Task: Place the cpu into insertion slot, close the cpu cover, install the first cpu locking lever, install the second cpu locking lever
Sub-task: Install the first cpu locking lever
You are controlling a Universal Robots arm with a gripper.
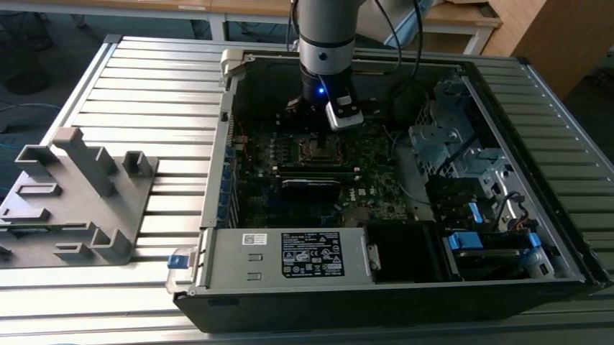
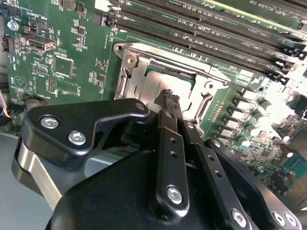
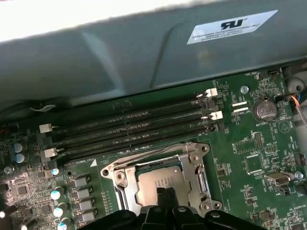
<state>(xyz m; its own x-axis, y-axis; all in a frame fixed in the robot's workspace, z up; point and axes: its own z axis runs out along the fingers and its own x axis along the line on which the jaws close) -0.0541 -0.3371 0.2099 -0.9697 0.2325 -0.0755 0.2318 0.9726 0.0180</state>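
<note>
In both wrist views the claw (image 2: 168, 98) is hanging just above the cpu (image 3: 160, 179), its fingers drawn narrow and gripping nothing. The chip is sitting in the insertion slot (image 3: 125, 191) with the cpu cover (image 3: 192, 165) lying down around it. Drifting down could be scratching the chip. Memory slots (image 3: 129, 127) and the case wall (image 3: 144, 52) are crowding one side.

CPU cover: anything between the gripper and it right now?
Nothing visible. In both wrist views the gripper tips sit directly over the cpu cover, which lies down over the cpu in the insertion slot. The memory slots lie alongside, out of the way.
</note>
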